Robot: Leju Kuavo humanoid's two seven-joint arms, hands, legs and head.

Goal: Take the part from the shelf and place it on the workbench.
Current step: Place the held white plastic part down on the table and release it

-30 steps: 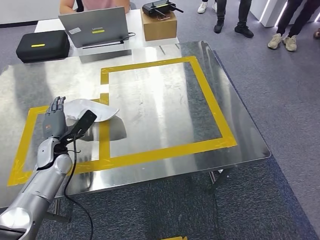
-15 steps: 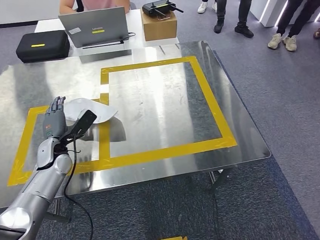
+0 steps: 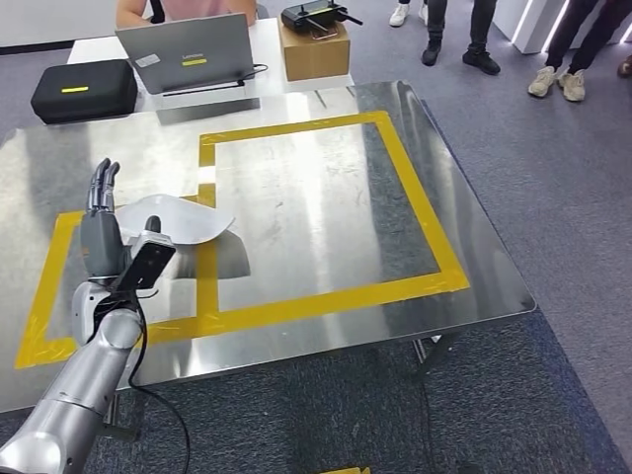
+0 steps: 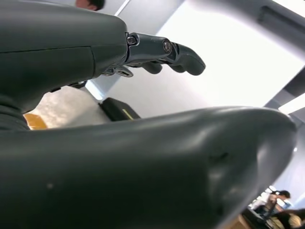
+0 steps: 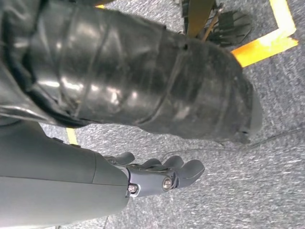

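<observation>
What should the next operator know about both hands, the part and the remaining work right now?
Left hand: raised beside the white part, fingers straight and holding nothing.
Right hand: hangs over the carpet, empty, fingers lightly curled.
Part: lies flat on the steel workbench, across the yellow tape line.
Done: part is on the workbench.
Left: draw the left arm back clear of the part.

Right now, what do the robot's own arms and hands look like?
The left arm is shiny silver metal in rounded segments, with a black cable looping beside it. The left hand is dark grey with slim jointed fingers. The right hand is matt grey, with small screws at the fingers.
</observation>
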